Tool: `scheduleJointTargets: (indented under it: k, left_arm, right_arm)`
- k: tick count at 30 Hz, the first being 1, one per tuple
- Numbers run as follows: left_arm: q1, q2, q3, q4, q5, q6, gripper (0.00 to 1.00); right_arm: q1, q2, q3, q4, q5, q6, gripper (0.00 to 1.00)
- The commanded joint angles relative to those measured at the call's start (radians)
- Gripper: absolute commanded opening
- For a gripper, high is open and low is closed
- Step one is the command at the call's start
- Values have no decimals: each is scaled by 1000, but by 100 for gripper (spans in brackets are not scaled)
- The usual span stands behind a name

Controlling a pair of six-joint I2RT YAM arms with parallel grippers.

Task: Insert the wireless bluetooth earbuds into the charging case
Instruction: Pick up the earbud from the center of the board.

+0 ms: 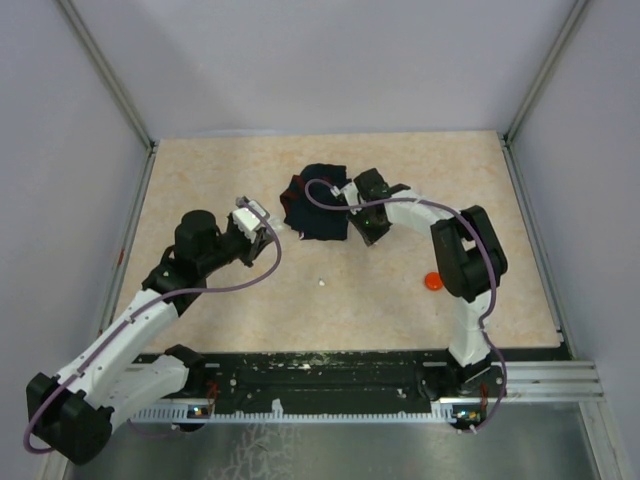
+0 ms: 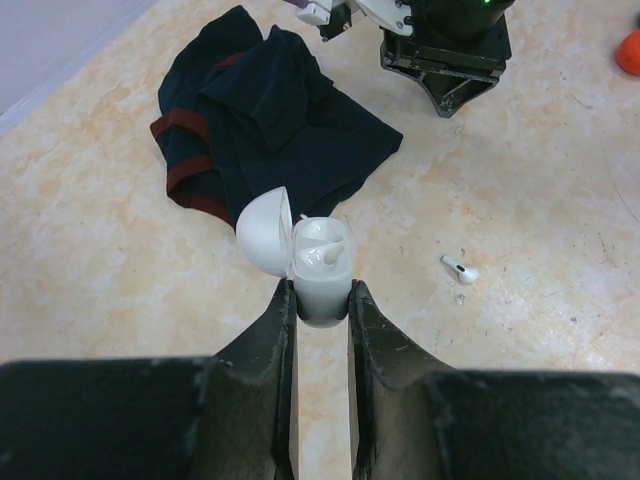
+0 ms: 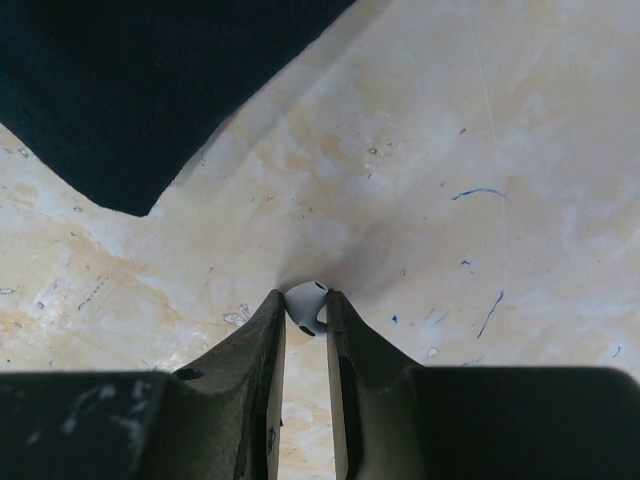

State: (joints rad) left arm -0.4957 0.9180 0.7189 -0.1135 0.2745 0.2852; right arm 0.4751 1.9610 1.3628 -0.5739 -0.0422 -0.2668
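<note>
The left fingers (image 2: 268, 345) were pinching the open charging case (image 2: 322, 275), its lid (image 2: 264, 232) thrown back, just off the left edge of the dark cloth (image 2: 270, 140). The right fingers (image 3: 262, 345), down on the desk (image 3: 480, 120) right beside that cloth, were pressed onto a white earbud (image 3: 305, 308). A second earbud (image 2: 460, 268) lay loose on the cloth's near side, apart from it. I judged both had yet to go in. I couldn't make out whether the case's sockets already held anything, and the pinched bud's stem was hidden.
</note>
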Motion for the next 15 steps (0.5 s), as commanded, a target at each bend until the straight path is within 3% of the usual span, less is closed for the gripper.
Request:
scheduleJointTargets:
  k: [1,15]
  left_arm:
    - [-1,-6,14,4,24,-1,0]
    - [-1,-73,-39,127,13,-67,0]
  right_arm:
    - [5,-8,10,-13,19,0,18]
    - [68,-336,-126,238,-54,178,18]
